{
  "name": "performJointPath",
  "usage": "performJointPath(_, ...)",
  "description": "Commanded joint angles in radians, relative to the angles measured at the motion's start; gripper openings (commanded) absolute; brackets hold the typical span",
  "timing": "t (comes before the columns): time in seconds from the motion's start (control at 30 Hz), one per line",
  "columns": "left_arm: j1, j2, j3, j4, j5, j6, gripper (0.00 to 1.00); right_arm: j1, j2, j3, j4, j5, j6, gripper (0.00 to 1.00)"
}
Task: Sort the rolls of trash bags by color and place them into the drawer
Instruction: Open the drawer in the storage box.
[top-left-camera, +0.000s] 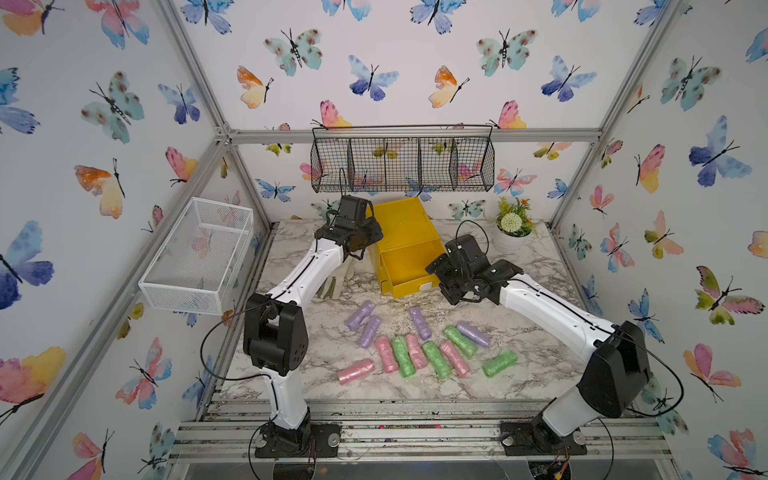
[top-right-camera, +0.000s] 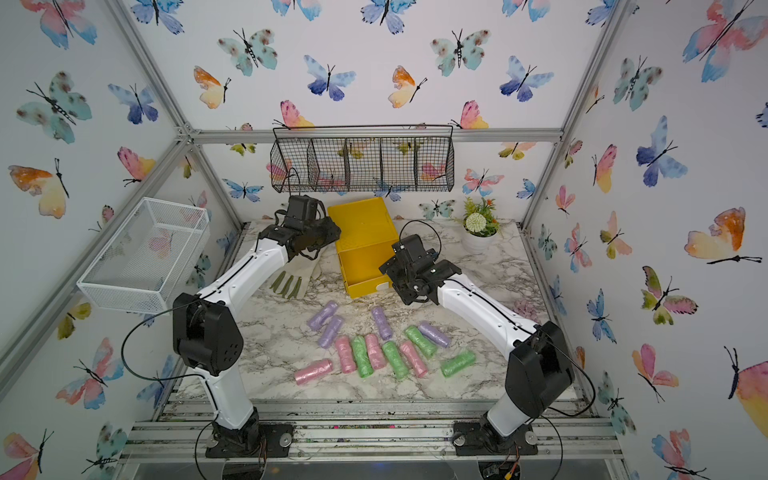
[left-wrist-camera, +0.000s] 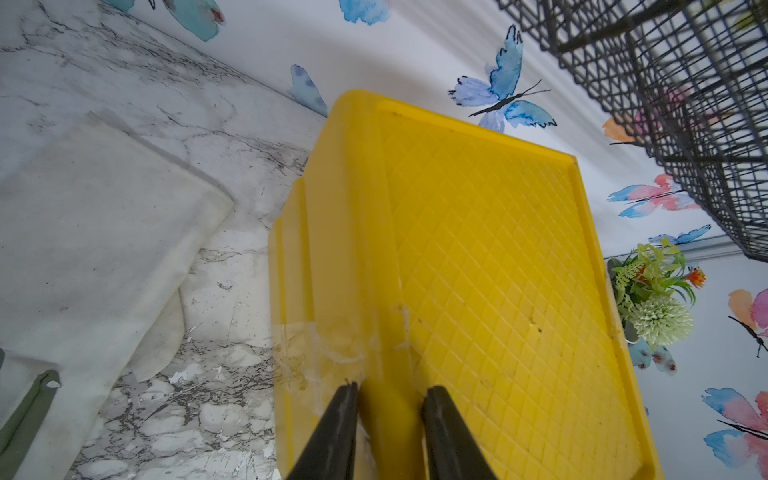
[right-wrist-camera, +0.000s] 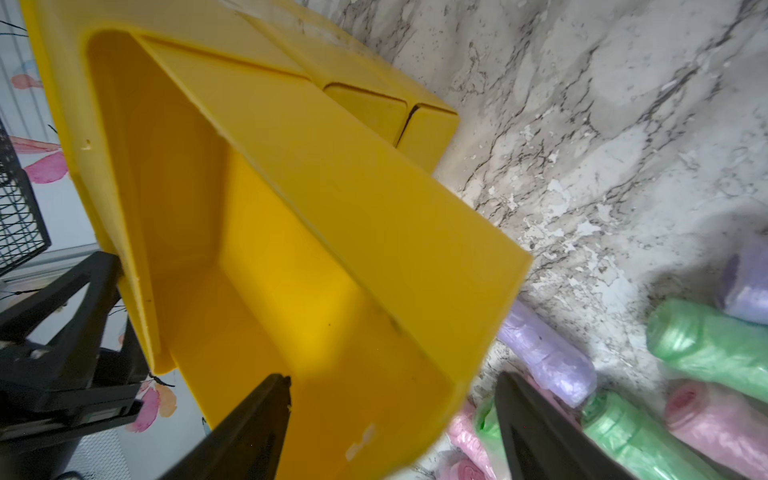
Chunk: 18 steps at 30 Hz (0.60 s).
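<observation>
Rolls: twelve small crinkly plastic rolls of trash bags (top-left-camera: 415, 351), pink, green, purple, lie mixed on the near marble table (top-left-camera: 332, 386); none placed yet.
Drawer: top drawer (top-left-camera: 409, 266) of the bright yellow plastic chest (top-left-camera: 401, 224), far centre, stands open and empty.
Right gripper (right-wrist-camera: 392, 377): released, at the drawer front.
Left gripper (left-wrist-camera: 390, 388): astride the chest's left top edge; grip cannot be told.

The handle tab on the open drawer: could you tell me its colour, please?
Handle tab: white, on the yellow drawer; clearest in a top view.
</observation>
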Motion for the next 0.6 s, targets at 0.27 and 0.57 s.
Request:
performJointPath(0.27,-0.031,0.047,-0.060,-0.139,0.036,0.007,0.31,0.014,-0.109,-0.079,-0.011,0.001,-0.021,0.80)
performJointPath(0.57,-0.031,0.048,-0.058,-0.137,0.038,0.004,0.31,0.014,-0.175,-0.123,-0.017,0.016,-0.034,0.77)
